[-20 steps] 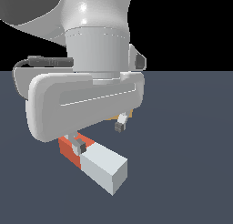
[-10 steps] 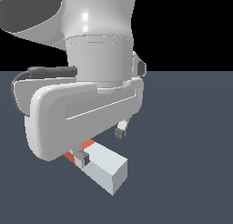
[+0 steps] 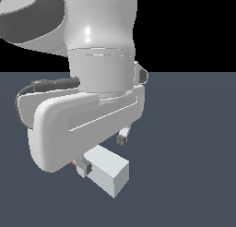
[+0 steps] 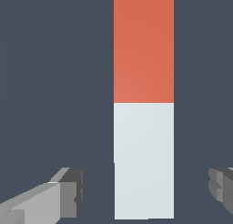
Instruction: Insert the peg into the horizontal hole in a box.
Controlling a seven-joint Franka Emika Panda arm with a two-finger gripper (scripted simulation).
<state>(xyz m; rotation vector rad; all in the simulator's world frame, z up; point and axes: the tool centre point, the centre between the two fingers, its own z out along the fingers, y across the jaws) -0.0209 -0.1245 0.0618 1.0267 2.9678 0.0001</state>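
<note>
The peg (image 4: 143, 104) is a long bar of square section lying flat on the dark floor (image 3: 184, 152). 1 end is red-orange, the other pale grey-white, with a sharp line between the 2 colours. In the exterior view its white end (image 3: 108, 171) shows, the red end mostly hidden. The box is not visible.

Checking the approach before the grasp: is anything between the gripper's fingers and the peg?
Nothing visible. In the wrist view the gripper is open, its fingers on either side of the peg, over the white part, with only bare floor in the gaps. The box is not in view.
</note>
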